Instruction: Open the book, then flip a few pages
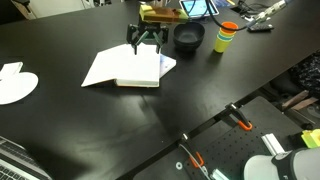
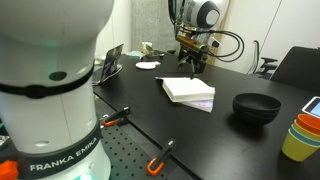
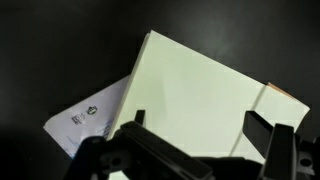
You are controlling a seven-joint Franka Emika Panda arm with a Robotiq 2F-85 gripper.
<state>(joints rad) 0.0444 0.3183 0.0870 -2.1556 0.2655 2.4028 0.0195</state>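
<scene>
**Open gripper over the opened book**

The book (image 1: 138, 70) lies near the middle of the black table (image 1: 60, 130) and it is already opened. Its front cover (image 1: 97, 71) is turned out flat on the table beside the page block. The white pages (image 3: 200, 95) face upward and look plain, without any text I can read. In the wrist view a pale sheet sticking out from under the book carries a small printed mark.

The gripper (image 1: 146, 46) hangs over the far edge of the book and points down. Its two fingers (image 3: 135, 125) stand wide apart. In the wrist view the white page shows between them, and they hold nothing. I cannot tell if the tips touch the paper.

A black bowl (image 1: 188, 38) stands near the book but apart from it, and a stack of colored cups (image 1: 226, 38) stands just beside the bowl. A flat white disc (image 1: 14, 85) lies well apart, at the other end of the table. Orange-handled clamps (image 1: 240, 122) sit at the table edge. In an exterior view the white robot base (image 2: 50, 90) fills the foreground.
</scene>
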